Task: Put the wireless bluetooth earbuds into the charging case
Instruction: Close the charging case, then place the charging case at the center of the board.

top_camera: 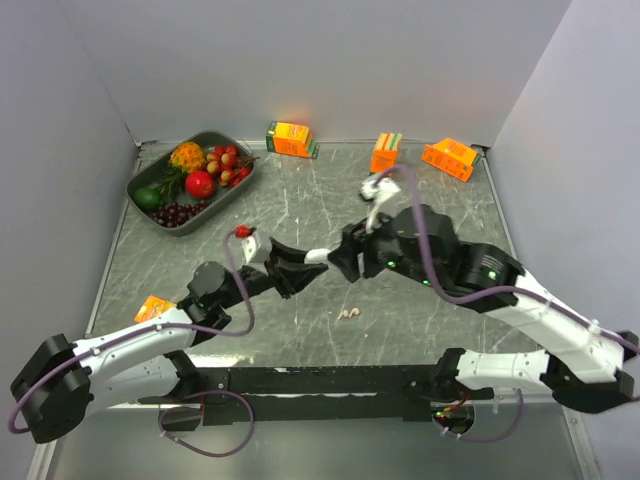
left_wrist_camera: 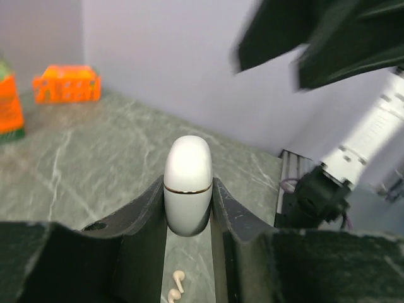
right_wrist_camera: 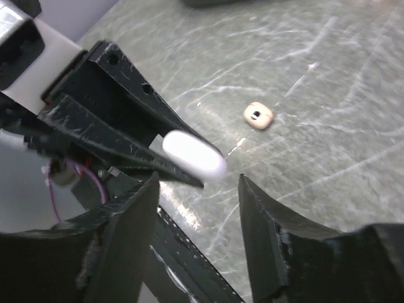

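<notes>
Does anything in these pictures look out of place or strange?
Yes. The tiny pale-beige earbuds lie loose on the grey marbled table, while the left gripper clamps the white oval charging case in the air. It looks closed, so nothing can go in yet. The right gripper stands open close by.

Black-and-white arms, purple cables, apparently green lights

White charging case, pale-beige earbuds
</notes>
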Controlling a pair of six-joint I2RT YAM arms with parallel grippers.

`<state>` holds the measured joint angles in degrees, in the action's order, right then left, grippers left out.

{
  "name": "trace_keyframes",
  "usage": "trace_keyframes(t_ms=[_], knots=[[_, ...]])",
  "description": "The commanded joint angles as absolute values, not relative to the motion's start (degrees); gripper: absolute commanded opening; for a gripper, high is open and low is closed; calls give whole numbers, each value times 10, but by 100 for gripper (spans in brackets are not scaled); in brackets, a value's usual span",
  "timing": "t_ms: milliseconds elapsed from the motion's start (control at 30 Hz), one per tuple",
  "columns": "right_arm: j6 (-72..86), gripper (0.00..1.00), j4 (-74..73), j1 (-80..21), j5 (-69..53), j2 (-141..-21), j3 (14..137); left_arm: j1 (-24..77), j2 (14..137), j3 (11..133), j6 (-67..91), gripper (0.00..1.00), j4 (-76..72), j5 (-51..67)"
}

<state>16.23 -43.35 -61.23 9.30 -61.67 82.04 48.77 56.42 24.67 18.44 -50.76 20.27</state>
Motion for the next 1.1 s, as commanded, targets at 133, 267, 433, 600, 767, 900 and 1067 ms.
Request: trace_keyframes(t_ms=[133,267,433,600,767,900,1067], knots=[[245,66,-421,-514,142,-549,753,390,742,420,347,2,-201,148],[247,67,-419,-511,141,-561,737,343,867,519,395,2,-149,220],[245,68,-408,-508,136,-564,710,324,1012,641,387,2,-69,207],[245,68,-390,-504,123,-563,693,310,1112,707,390,2,-40,200],[243,68,-390,-501,117,-565,692,289,1191,777,392,2,-11,214],[238,69,-391,-496,119,-562,688,281,1222,812,382,2,26,202],[236,70,-391,-492,118,-558,681,273,1239,826,374,26,54,197]])
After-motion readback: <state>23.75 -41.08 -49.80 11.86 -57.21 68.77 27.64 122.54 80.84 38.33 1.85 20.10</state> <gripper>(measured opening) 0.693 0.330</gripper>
